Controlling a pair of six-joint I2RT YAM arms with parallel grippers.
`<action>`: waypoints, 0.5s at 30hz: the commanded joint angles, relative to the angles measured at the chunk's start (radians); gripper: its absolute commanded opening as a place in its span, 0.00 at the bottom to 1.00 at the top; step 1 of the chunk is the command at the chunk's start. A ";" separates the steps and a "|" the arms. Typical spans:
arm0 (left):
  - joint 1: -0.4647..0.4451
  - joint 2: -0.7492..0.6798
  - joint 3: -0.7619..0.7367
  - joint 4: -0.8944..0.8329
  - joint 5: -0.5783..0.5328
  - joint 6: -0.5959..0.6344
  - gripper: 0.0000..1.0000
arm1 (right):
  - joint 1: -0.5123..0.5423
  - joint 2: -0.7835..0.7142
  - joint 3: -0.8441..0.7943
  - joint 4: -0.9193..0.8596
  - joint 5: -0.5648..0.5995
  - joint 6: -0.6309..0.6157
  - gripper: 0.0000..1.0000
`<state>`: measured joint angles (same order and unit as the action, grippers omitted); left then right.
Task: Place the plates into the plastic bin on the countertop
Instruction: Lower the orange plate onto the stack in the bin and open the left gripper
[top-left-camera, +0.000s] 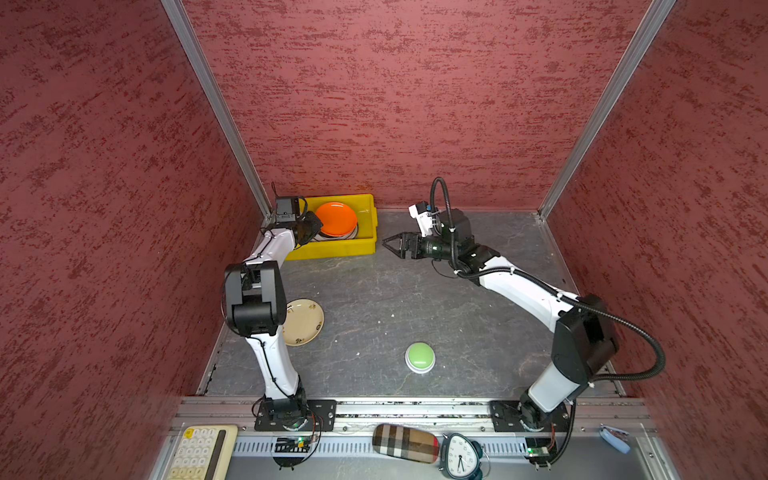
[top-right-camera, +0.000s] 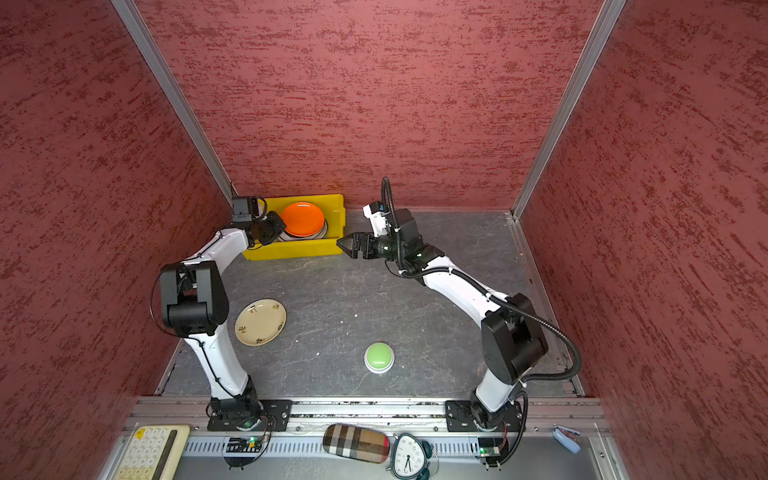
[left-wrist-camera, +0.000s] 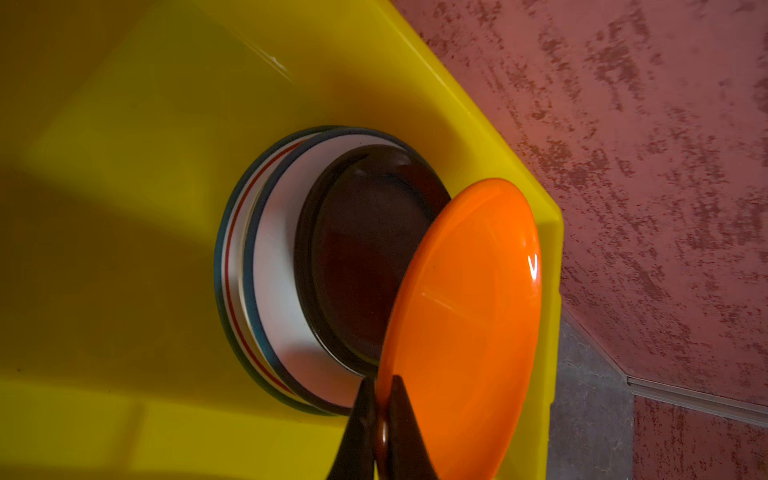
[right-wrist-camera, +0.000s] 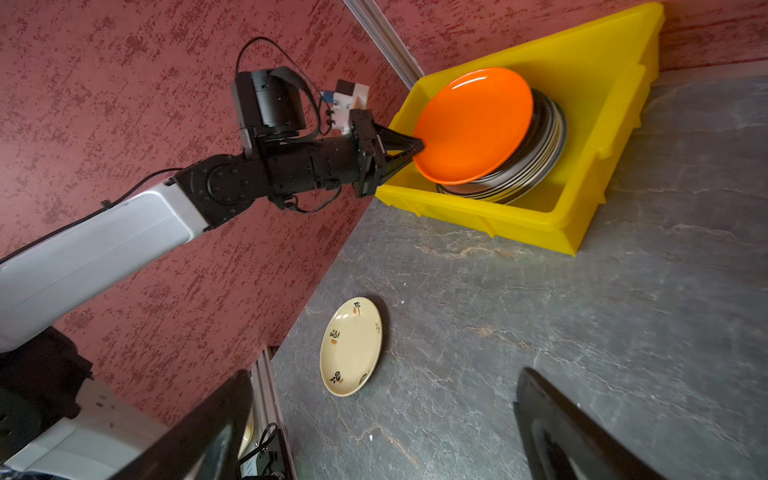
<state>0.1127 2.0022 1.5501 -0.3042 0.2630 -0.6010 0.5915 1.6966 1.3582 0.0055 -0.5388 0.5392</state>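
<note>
Jaws clamped on the orange plate (left-wrist-camera: 465, 316), the left gripper (left-wrist-camera: 381, 379) holds it tilted over the stack (left-wrist-camera: 270, 291) in the bin (top-left-camera: 332, 249); the right gripper (top-left-camera: 390, 245) gapes empty; release seems next, then the cream plate (top-left-camera: 305, 322).

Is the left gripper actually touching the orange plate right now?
Touching. The left wrist view shows the left gripper shut on the rim of the orange plate, with a jaw on each face.

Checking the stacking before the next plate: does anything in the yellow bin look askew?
Yes. The orange plate is tilted over the plate stack in the yellow bin, not flat: the left gripper is shut on its rim. Nothing else stands out.
</note>
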 joint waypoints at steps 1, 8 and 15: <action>0.011 0.042 0.047 0.016 0.027 -0.001 0.00 | 0.019 0.030 0.076 -0.004 0.004 -0.031 0.99; 0.022 0.133 0.128 0.002 0.045 -0.001 0.00 | 0.038 0.101 0.163 -0.028 0.008 -0.040 0.99; 0.038 0.196 0.199 -0.017 0.054 0.004 0.00 | 0.040 0.141 0.196 -0.034 0.001 -0.036 0.99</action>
<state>0.1402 2.1651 1.7096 -0.3260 0.2958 -0.6079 0.6266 1.8126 1.5074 -0.0170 -0.5346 0.5167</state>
